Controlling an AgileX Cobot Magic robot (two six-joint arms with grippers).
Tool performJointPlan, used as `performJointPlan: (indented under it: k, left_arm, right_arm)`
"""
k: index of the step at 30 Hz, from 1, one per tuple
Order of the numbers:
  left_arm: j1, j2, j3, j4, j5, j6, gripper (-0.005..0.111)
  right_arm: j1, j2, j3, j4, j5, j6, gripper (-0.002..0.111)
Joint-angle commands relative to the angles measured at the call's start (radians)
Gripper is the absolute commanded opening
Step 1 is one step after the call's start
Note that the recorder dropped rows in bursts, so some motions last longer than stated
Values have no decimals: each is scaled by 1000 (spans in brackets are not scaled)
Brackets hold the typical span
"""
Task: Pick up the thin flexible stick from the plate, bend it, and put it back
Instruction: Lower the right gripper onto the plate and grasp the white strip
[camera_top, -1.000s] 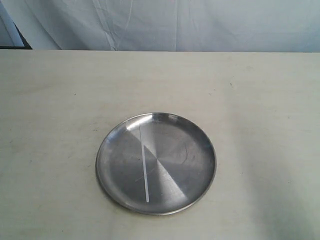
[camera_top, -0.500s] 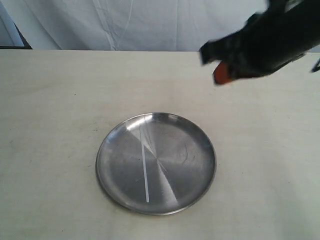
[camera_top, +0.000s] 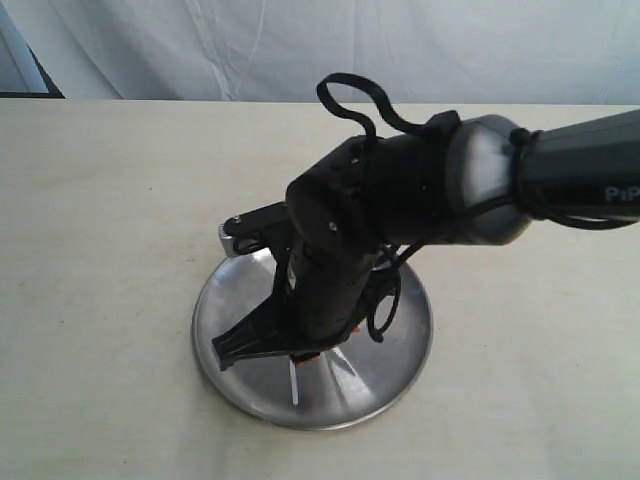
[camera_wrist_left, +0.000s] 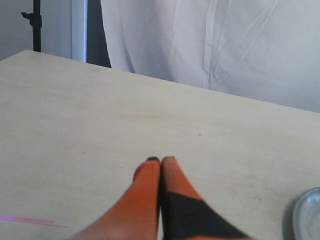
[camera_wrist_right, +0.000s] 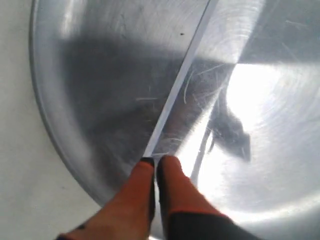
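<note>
The round silver plate (camera_top: 405, 350) lies on the pale table, its rim also showing in the left wrist view (camera_wrist_left: 306, 216). The thin translucent stick (camera_wrist_right: 182, 82) lies straight across the plate (camera_wrist_right: 75, 110); only its near end (camera_top: 294, 385) shows in the exterior view, below the arm. My right gripper (camera_wrist_right: 155, 161) is low over the plate, jaws shut, tips at the stick's end. Whether they pinch it is unclear. In the exterior view its fingers (camera_top: 302, 352) are mostly hidden under the black wrist. My left gripper (camera_wrist_left: 161, 160) hovers shut and empty over bare table, away from the plate.
The black right arm (camera_top: 470, 180) reaches in from the right and covers much of the plate's middle. A white cloth (camera_top: 350, 45) hangs behind the table's far edge. A thin pink mark (camera_wrist_left: 32, 220) lies on the table near the left gripper.
The right arm swept in from the upper right and came down over the plate, its shut tips now at the stick's end. The stick and the plate lie where they were.
</note>
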Motion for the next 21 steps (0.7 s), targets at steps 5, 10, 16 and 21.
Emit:
performJointPlan:
  k: [5, 10, 16, 21]
  left_arm:
    - [-11, -5, 2, -4, -2, 0, 0]
    - [-11, -5, 2, -4, -2, 0, 0]
    - [-11, -5, 2, -4, -2, 0, 0]
    - [-11, -5, 2, -4, -2, 0, 0]
  right_arm:
    - [3, 61, -7, 40, -35, 8, 54]
    - [3, 96, -7, 22, -100, 8, 50]
    - [3, 148, -17, 2, -106, 8, 38]
    - [3, 185, -68, -45, -57, 8, 38]
